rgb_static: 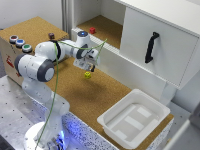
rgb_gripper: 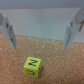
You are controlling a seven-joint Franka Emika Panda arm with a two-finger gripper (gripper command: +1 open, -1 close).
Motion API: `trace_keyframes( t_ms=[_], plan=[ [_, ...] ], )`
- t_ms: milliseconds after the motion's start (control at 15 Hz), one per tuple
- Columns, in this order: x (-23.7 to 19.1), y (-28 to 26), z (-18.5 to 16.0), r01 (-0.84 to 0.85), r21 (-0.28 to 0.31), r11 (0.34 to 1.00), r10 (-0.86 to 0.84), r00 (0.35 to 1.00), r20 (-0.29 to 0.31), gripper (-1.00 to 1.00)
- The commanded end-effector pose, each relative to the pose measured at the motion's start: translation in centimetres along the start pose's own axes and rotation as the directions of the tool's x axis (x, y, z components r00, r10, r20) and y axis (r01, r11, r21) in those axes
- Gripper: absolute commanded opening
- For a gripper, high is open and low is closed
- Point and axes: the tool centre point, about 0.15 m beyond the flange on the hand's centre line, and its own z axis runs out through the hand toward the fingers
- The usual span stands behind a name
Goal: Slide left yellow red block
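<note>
The yellow red block [rgb_static: 87,75] is a tiny yellow cube lying on the cork tabletop [rgb_static: 75,90], near the middle of the exterior view. In the wrist view the same block [rgb_gripper: 32,66] shows a dark letter on its top face. My gripper [rgb_static: 90,65] hovers well above and slightly behind the block, not touching it. The wrist view shows the gripper [rgb_gripper: 42,31] open, its two fingers [rgb_gripper: 8,31] spread wide, with nothing between them and the block lying outside the gap.
A small red cube [rgb_static: 92,30] sits on the cork shelf inside the white cabinet [rgb_static: 155,35]. A dark purple block [rgb_static: 51,36] lies at the far edge. A white tray [rgb_static: 114,126] stands at the exterior view's right. Coloured buttons [rgb_static: 20,43] top a box at the exterior view's left.
</note>
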Motion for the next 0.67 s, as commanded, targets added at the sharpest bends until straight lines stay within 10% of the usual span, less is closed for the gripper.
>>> trace_keyframes(
  t_ms=[0, 600],
  plan=[
    [0.0, 0.0, 0.0, 0.000, 0.000, 1.000, 0.000, 1.000, 0.000, 1.00],
    [-0.5, -1.0, 7.8, -0.074, -0.053, 0.996, 0.081, 0.985, 0.150, 1.00]
  ],
)
